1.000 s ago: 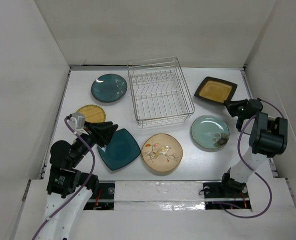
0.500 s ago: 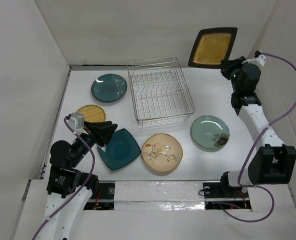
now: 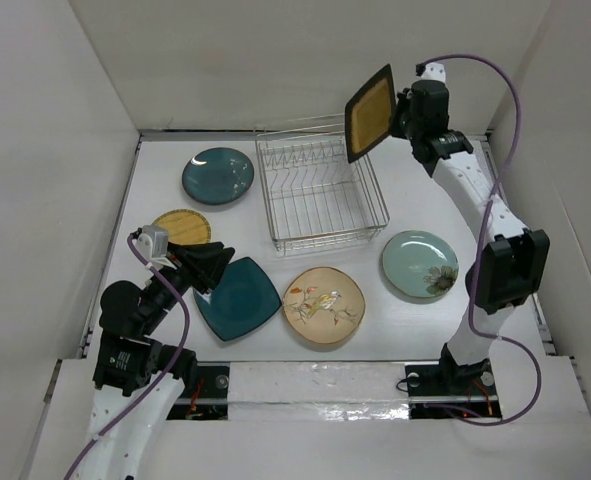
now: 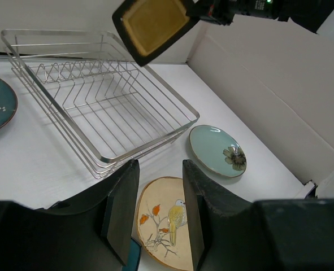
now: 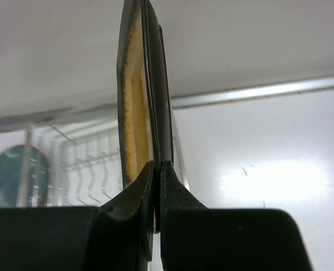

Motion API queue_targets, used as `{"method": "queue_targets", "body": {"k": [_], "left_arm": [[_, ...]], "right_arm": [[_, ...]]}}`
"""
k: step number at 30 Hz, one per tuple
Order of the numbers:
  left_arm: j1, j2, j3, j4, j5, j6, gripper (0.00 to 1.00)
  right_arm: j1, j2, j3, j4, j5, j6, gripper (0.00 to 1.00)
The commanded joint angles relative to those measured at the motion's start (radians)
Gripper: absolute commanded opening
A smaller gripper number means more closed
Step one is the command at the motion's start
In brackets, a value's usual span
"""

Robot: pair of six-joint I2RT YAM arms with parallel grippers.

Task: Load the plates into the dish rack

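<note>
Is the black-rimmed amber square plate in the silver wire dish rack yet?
Out. The right gripper holds the amber square plate on edge in the air, near the far right corner of the dish rack.

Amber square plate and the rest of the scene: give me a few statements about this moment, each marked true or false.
1. The right gripper holds the amber square plate on edge, up in the air. True.
2. One plate stands in the dish rack. False: no plate is in it.
3. The left gripper is shut on the dark teal rounded-square plate. False: it is open, fingers apart, by that plate's edge.
4. The pale green plate lies flat on the table, to the right of the bird plate. True.
</note>
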Motion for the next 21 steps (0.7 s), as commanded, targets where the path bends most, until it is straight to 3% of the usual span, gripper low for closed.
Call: {"method": "queue_targets", "body": {"k": [1,21], "left_arm": [[-0.005,-0.014,-0.008,0.033,-0.002,-0.003,0.34],[-0.005,-0.019,-0.008,0.035,0.004,-0.002,0.34]], "right_arm": [[0.027,-0.005,0.108,0.029,0.123,-0.066,0.0],[0.167,0.141,0.099,0.052,0.246,-0.287,0.0]]}}
